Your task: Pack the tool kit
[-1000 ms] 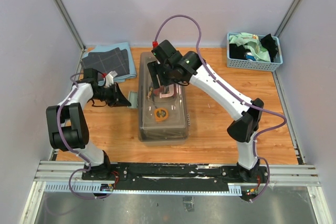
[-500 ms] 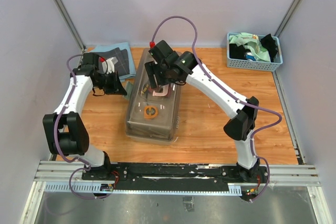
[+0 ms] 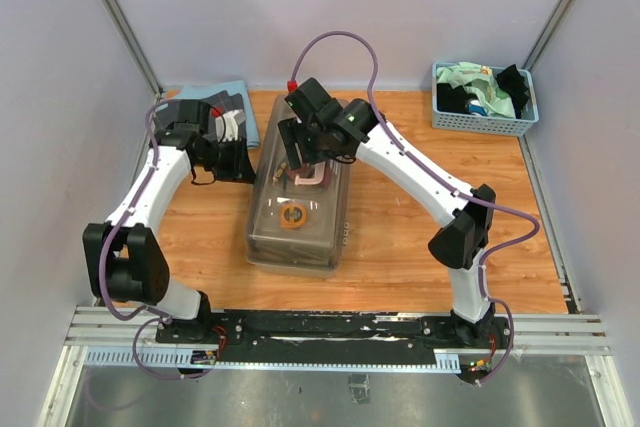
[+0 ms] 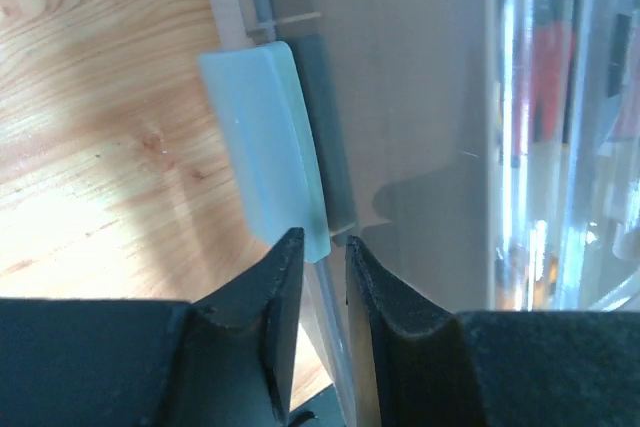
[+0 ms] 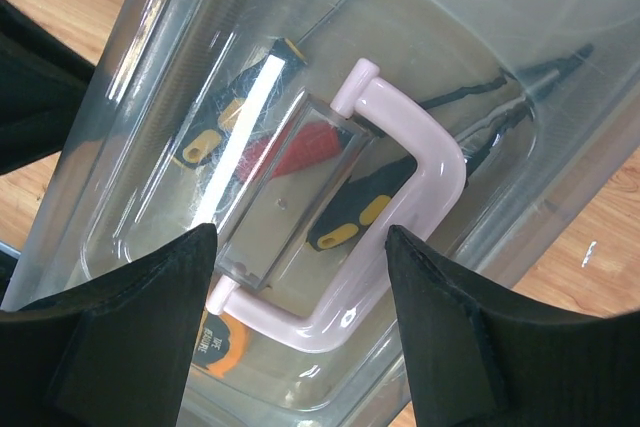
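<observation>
Top external view: toolbox (image 3: 298, 212) sits mid-table, skewed toward far-right corner, lid down, tape measure (image 3: 292, 214) visible through it. Your right gripper (image 5: 300, 237) hangs over pinkish handle (image 5: 440, 157), fingers spread wide either side, gripping nothing. Your left gripper (image 4: 322, 247) is at box's left side, fingers almost together, nothing clearly held, tips just beside pale latch (image 4: 262, 137). Step in hand, likely: securing lid. Next move needs firm push on latch and box kept steady.

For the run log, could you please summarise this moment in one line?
toolbox closed | right gripper open over handle | left gripper at side latch, grip unclear
</observation>
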`<state>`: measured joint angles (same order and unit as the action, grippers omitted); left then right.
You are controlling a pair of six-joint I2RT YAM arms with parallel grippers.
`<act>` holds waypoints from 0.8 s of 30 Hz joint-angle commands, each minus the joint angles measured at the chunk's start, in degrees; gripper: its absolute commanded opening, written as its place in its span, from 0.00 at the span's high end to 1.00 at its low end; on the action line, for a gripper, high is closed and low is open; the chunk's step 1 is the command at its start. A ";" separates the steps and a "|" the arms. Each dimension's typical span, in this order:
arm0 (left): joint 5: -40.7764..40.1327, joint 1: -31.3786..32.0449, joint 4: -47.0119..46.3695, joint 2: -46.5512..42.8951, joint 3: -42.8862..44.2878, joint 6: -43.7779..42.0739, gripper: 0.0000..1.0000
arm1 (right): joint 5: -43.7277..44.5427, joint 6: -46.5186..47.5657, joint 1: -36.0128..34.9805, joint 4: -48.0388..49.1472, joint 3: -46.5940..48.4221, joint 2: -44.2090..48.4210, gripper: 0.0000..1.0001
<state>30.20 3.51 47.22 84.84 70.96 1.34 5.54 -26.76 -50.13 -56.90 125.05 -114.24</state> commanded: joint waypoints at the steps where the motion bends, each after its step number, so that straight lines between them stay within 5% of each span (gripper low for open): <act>1: 12.90 2.91 0.71 -3.72 1.08 0.39 0.67 | -1.40 -0.65 0.12 -0.73 -0.61 -1.00 0.30; 24: 15.74 3.61 -12.52 -5.43 -9.98 6.66 0.38 | -0.41 -1.58 -0.33 -5.76 3.91 -3.04 0.31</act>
<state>37.78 4.54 39.75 80.49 60.66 4.08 9.02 -26.57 -49.74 -63.31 128.62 -115.72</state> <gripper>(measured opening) 0.594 0.697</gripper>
